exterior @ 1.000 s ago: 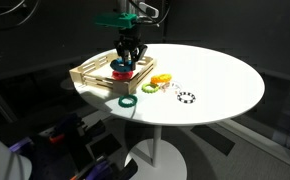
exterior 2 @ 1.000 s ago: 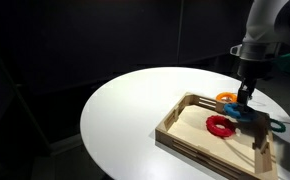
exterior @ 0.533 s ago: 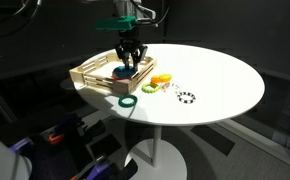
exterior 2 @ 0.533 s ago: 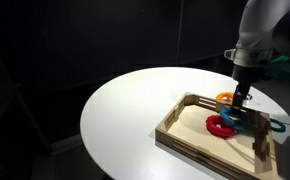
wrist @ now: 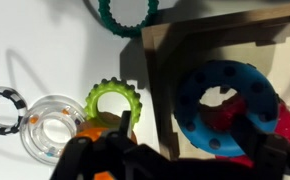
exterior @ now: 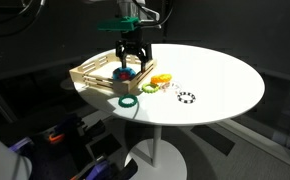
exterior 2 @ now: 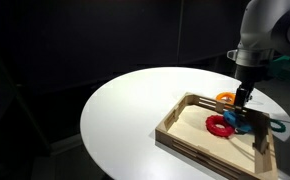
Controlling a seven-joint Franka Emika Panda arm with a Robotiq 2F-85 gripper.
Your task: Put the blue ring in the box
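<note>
The blue ring (wrist: pixel 247 78) lies flat inside the box (wrist: pixel 157 85), partly on top of a red ring (wrist: pixel 225 115). In both exterior views the blue ring (exterior: pixel 125 72) (exterior 2: pixel 235 120) sits at the box's end nearest the other rings. My gripper (exterior: pixel 129 62) (exterior 2: pixel 243 101) hovers just above it, open. In the wrist view its dark fingers (wrist: pixel 125 125) stand wide apart on either side of the box's wall, one of them over the ring, without touching it. The light-wood box (exterior: pixel 90 72) (exterior 2: pixel 199 143) rests on the round white table.
Outside the box lie a dark green ring (exterior: pixel 128 100) (wrist: pixel 135 15), a lime ring (wrist: pixel 110 100), an orange ring (exterior 2: pixel 228 97), a clear ring (wrist: pixel 53 125) and a black-and-white ring (exterior: pixel 186 97). The white table (exterior: pixel 220 75) drops off at its round edge.
The jaws have gone from shut on the blue ring to wide open. The ring now rests in the box on the red ring, and the gripper has moved slightly sideways.
</note>
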